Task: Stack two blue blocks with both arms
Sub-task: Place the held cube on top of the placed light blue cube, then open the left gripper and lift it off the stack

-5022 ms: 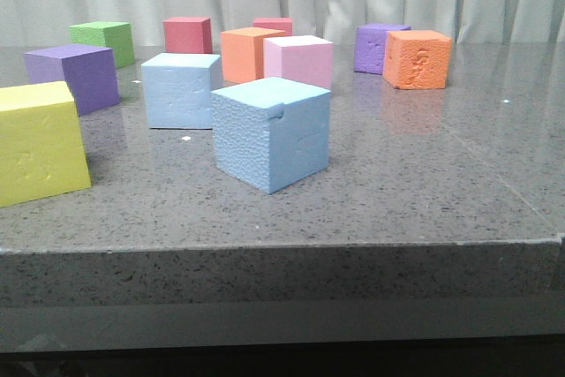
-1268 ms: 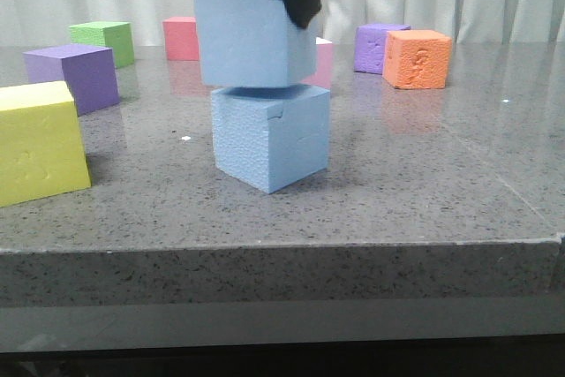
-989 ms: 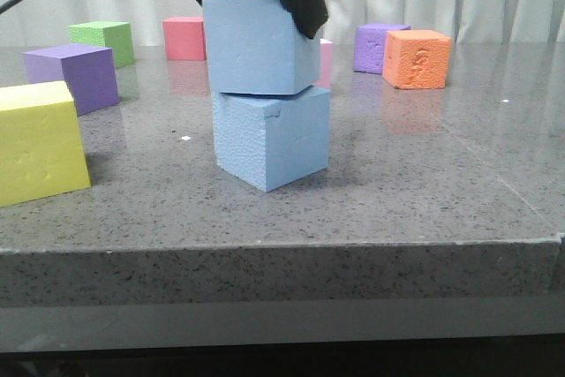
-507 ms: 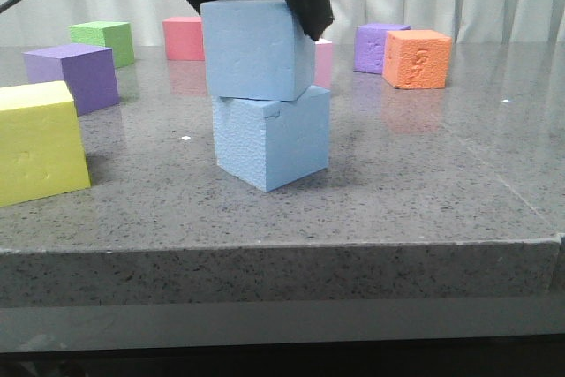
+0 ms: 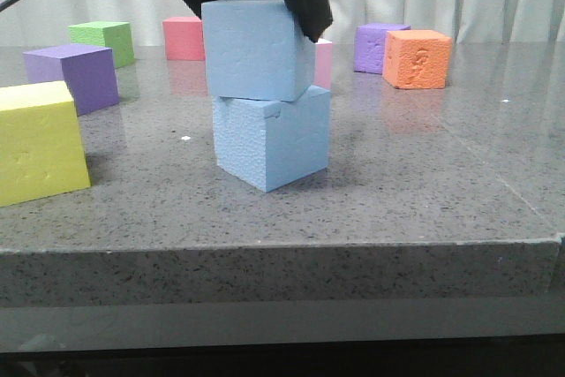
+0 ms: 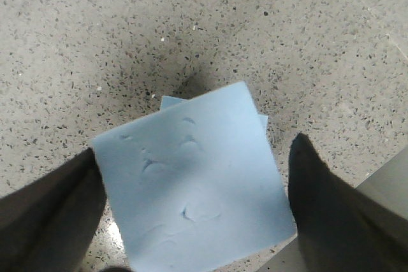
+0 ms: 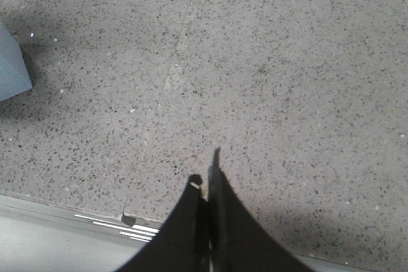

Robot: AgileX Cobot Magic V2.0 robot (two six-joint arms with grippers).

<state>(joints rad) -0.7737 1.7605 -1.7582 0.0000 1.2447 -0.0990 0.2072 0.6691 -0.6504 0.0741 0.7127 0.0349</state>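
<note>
The smoother, paler blue block [image 5: 256, 49] sits on top of the rough blue block with the notch [image 5: 272, 143], turned a little off square. My left gripper [image 5: 269, 13] comes down from above with a black finger on each side of the upper block, shut on it. In the left wrist view the upper block [image 6: 191, 189] fills the space between the fingers [image 6: 57, 214], and only slivers of the lower block [image 6: 168, 101] show under it. My right gripper [image 7: 205, 179] is shut and empty, low over bare table near the edge; it is out of the front view.
A yellow cube [image 5: 40, 143] stands at the front left and a purple cube [image 5: 75, 75] behind it. Green [image 5: 104, 40], red [image 5: 185, 37], pink [image 5: 321, 64], purple [image 5: 375, 46] and orange [image 5: 417, 59] cubes stand at the back. The table's front edge [image 5: 282, 249] is near. A bluish cube corner [image 7: 9, 62] shows in the right wrist view.
The pale blue block was lifted from the table, carried over the rough block and lowered onto it. In the last half second almost nothing has moved.
</note>
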